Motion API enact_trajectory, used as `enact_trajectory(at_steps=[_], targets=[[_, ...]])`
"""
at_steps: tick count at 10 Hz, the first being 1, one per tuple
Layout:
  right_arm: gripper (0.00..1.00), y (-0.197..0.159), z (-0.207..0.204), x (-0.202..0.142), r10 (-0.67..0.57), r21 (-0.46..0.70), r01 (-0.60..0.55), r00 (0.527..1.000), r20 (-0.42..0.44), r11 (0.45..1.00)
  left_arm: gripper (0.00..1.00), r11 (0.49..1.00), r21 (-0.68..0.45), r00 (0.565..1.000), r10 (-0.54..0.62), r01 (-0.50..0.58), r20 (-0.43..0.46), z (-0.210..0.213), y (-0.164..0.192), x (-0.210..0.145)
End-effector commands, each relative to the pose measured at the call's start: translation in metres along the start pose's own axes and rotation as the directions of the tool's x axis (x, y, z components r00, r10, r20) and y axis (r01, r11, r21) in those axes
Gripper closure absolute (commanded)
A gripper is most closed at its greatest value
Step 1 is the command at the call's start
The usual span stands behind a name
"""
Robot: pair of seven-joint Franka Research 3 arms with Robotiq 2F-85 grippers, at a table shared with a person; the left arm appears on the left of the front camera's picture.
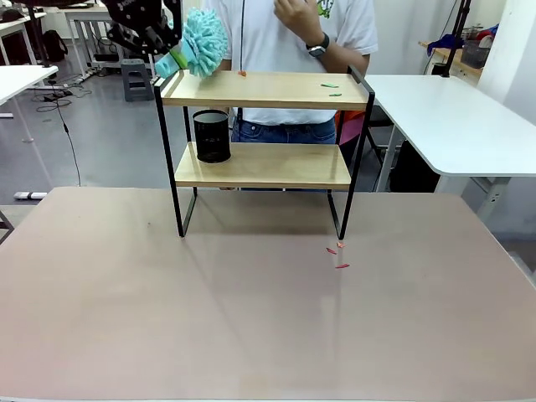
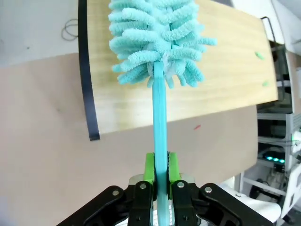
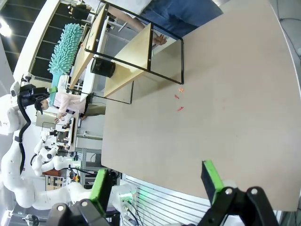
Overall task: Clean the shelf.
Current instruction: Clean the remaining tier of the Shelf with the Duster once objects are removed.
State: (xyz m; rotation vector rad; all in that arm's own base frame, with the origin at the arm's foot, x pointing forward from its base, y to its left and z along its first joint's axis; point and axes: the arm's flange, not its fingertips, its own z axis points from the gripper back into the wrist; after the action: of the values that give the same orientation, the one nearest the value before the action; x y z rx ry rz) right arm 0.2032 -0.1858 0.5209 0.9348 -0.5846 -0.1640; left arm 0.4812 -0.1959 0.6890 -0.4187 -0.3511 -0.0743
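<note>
Front view: one shelf (image 1: 268,89) stands on the beige surface (image 1: 251,318). The left hand (image 1: 167,57) holds one teal duster (image 1: 203,40) at the upper board's left end. Two green scraps (image 1: 329,85) lie on that board, one black mesh cup (image 1: 212,136) on the lower. Three red scraps (image 1: 338,251), I think, lie by the right front leg.

Left wrist view: the left hand (image 2: 160,172) clamps the duster's handle, its head over the upper board.

Right wrist view: the right hand (image 3: 155,174) is wide, holding nothing, well apart from the shelf (image 3: 131,61).
</note>
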Motion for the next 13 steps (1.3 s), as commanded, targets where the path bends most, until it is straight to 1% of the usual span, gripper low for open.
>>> enact_trajectory(at_steps=[1, 2, 3, 4, 5, 6, 7, 8, 9, 11, 13], targets=[[0.0, 0.001, 0.0, 0.002, 0.023, 0.019, -0.023, 1.0, 0.012, 1.0, 0.88, 1.0, 0.018, 0.999, -0.002, 0.003, -0.041, 0.008, -0.015, 0.008], [0.0, 0.001, 0.0, 0.002, 0.023, 0.019, -0.023, 1.0, 0.012, 1.0, 0.88, 1.0, 0.006, 0.996, -0.024, 0.024, -0.082, 0.002, -0.017, 0.008], [0.0, 0.001, 0.0, 0.002, 0.023, 0.019, -0.023, 1.0, 0.012, 1.0, 0.88, 0.998, 0.014, 0.994, -0.055, 0.057, -0.098, -0.003, -0.017, 0.007], [0.0, 0.001, 0.0, 0.002, 0.023, 0.019, -0.023, 1.0, 0.012, 1.0, 0.88, 0.997, 0.009, 0.987, -0.075, 0.077, -0.14, -0.009, -0.017, 0.005], [0.0, 0.001, 0.0, 0.002, 0.023, 0.019, -0.023, 1.0, 0.012, 1.0, 0.88, 0.995, 0.022, 0.984, -0.091, 0.095, -0.152, -0.013, -0.018, 0.002], [0.0, 0.001, 0.0, 0.002, 0.023, 0.019, -0.023, 1.0, 0.012, 1.0, 0.88, 0.992, 0.01, 0.98, -0.12, 0.123, -0.156, -0.014, -0.021, -0.001], [0.0, 0.001, 0.0, 0.002, 0.023, 0.019, -0.023, 1.0, 0.012, 1.0, 0.88, 0.988, -0.026, 0.977, -0.154, 0.152, -0.145, -0.014, -0.025, -0.003], [0.0, 0.001, 0.0, 0.002, 0.023, 0.019, -0.023, 1.0, 0.012, 1.0, 0.88, 0.976, -0.089, 0.97, -0.211, 0.201, -0.118, -0.013, -0.029, -0.005], [0.0, 0.001, 0.0, 0.002, 0.023, 0.019, -0.023, 1.0, 0.012, 1.0, 0.88, 0.966, -0.121, 0.963, -0.241, 0.227, -0.121, -0.015, -0.032, -0.006], [0.0, 0.001, 0.0, 0.002, 0.023, 0.019, -0.023, 1.0, 0.012, 1.0, 0.88, 0.952, -0.167, 0.943, -0.284, 0.256, -0.171, -0.029, -0.048, -0.007], [0.0, 0.001, 0.0, 0.002, 0.023, 0.019, -0.023, 1.0, 0.012, 1.0, 0.88, 0.925, -0.209, 0.913, -0.358, 0.318, -0.197, -0.043, -0.072, -0.012]])
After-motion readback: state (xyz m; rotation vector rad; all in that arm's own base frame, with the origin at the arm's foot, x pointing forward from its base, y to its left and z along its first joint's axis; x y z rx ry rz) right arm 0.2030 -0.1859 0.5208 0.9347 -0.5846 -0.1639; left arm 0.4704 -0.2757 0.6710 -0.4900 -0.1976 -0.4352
